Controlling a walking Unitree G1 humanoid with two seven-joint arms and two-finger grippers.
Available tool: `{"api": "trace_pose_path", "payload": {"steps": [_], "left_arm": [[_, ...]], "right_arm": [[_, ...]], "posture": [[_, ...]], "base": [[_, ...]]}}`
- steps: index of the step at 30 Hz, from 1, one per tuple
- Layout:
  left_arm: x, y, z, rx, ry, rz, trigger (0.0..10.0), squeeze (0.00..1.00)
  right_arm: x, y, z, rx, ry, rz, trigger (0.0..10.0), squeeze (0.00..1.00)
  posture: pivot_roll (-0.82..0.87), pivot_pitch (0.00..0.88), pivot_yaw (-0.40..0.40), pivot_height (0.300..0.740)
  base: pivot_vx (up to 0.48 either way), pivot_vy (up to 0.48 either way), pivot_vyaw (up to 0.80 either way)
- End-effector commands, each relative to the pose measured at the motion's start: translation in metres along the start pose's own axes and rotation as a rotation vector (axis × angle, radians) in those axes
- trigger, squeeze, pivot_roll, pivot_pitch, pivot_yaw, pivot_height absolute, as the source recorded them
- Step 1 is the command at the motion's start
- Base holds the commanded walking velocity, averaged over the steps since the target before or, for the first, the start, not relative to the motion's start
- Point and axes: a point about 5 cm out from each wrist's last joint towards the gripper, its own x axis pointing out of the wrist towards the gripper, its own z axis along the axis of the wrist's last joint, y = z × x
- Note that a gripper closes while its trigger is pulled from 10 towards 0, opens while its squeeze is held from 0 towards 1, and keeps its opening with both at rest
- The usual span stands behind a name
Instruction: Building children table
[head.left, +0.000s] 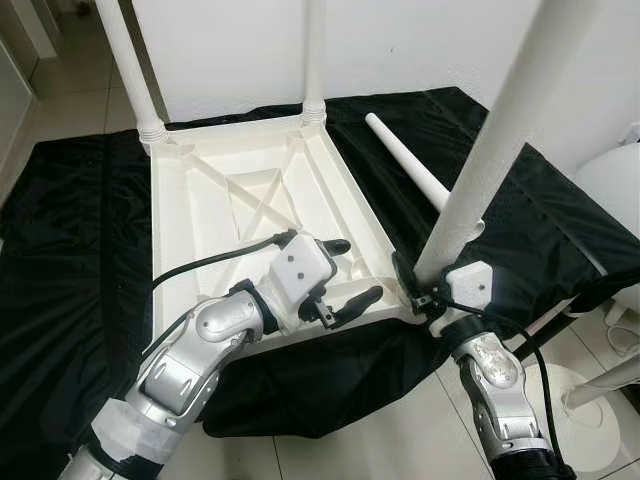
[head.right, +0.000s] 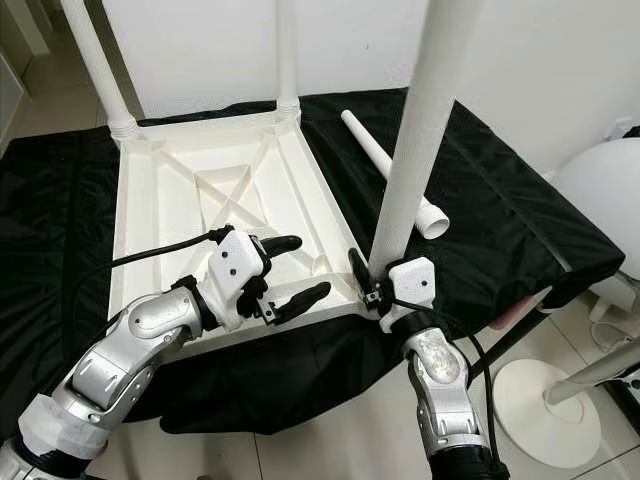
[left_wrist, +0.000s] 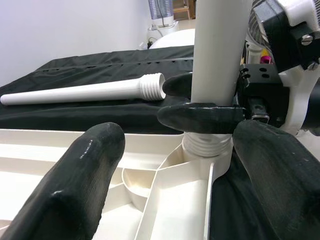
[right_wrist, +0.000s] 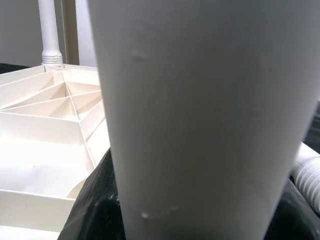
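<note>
Between the fingers of the right end effector (head.right: 368, 283) stands a white table leg (head.right: 415, 140), clamped low on its shaft just above the threaded collar where it meets the near right corner socket of the upturned tabletop (head.right: 180, 190). The grip sits close to the joint, presumably to keep the leg upright and allow it to be turned into the thread.

Just to the left of that joint, the left end effector (head.right: 290, 268) hovers over the near edge of the tabletop with its fingers spread apart, holding nothing. Its placement suggests it is ready to steady the top against the twisting.

Beyond both end effectors, two further legs (head.right: 95, 65) already stand in the far corner sockets. A fourth leg (head.right: 385, 165) lies loose on the black cloth (head.right: 520, 220), just past the right end effector, thread end nearest. The near left socket appears unfilled, so by my judgement the assembly is past halfway. The cloth presumably protects the tabletop's face.
</note>
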Motion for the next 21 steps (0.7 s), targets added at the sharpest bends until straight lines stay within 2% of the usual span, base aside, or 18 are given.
{"api": "trace_pose_path", "payload": {"steps": [1, 4, 13, 15, 19, 21], "left_arm": [[0.0, -0.001, 0.002, 0.004, 0.0, -0.056, 10.0, 0.0], [0.0, 0.0, 0.003, 0.007, -0.002, -0.057, 10.0, 0.0], [0.0, 0.0, 0.003, 0.009, -0.002, -0.053, 10.0, 0.0], [0.0, 0.0, 0.003, 0.008, -0.002, -0.051, 10.0, 0.0], [-0.001, -0.001, 0.004, 0.008, -0.003, -0.046, 10.0, 0.0], [-0.001, -0.001, 0.004, 0.009, -0.003, -0.045, 10.0, 0.0]], "right_arm": [[-0.016, 0.004, -0.035, 0.062, 0.187, -0.011, 10.0, 0.0], [-0.01, 0.002, -0.039, 0.061, 0.234, -0.008, 10.0, 0.0], [-0.004, 0.003, -0.043, 0.084, 0.277, 0.017, 10.0, 0.0], [-0.002, 0.004, -0.044, 0.102, 0.288, 0.026, 10.0, 0.0], [0.003, 0.007, -0.043, 0.203, 0.319, 0.057, 10.0, 0.0], [0.003, 0.007, -0.043, 0.215, 0.323, 0.058, 10.0, 0.0]], "posture": [[-0.01, 0.085, 0.055, 0.74], [-0.01, 0.084, 0.062, 0.74], [-0.01, 0.083, 0.057, 0.74], [-0.01, 0.083, 0.054, 0.74], [-0.01, 0.085, 0.049, 0.74], [-0.01, 0.085, 0.049, 0.74]], "base": [[0.0, 0.0, 0.0], [0.0, 0.0, 0.0], [0.0, 0.0, 0.0], [0.0, 0.0, 0.0], [0.0, 0.0, 0.0], [0.0, 0.0, 0.0]]}}
